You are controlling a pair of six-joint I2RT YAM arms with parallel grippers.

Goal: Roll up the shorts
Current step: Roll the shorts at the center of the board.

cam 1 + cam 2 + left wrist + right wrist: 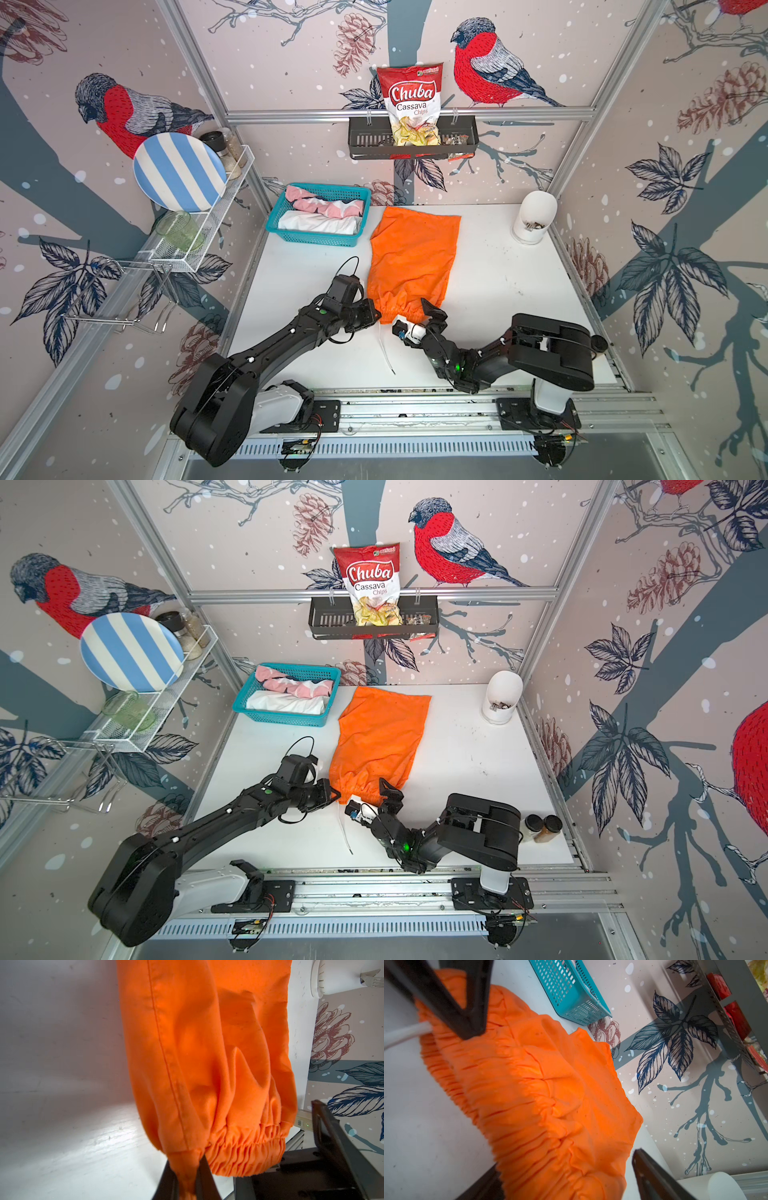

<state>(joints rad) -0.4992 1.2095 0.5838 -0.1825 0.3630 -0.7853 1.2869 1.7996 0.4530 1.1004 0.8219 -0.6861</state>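
Observation:
The orange shorts (411,257) (378,737) lie flat on the white table, gathered waistband toward the arms. My left gripper (374,316) (187,1180) is shut on the waistband's left corner, pinching a fold of orange fabric. My right gripper (415,320) (566,1178) is open and straddles the waistband's right part, one finger against the cloth and the other apart from it. A white drawstring (384,349) trails from the waistband toward the front. Pink shark-print shorts (324,205) and white shorts (318,224) lie rolled in the teal basket (316,242).
A white utensil holder (534,216) stands at the back right corner. Two spice jars (542,827) sit by the right arm's base. On the left wall, a wire rack (199,249) holds a striped plate (178,172). A chips bag (411,104) sits in the back shelf.

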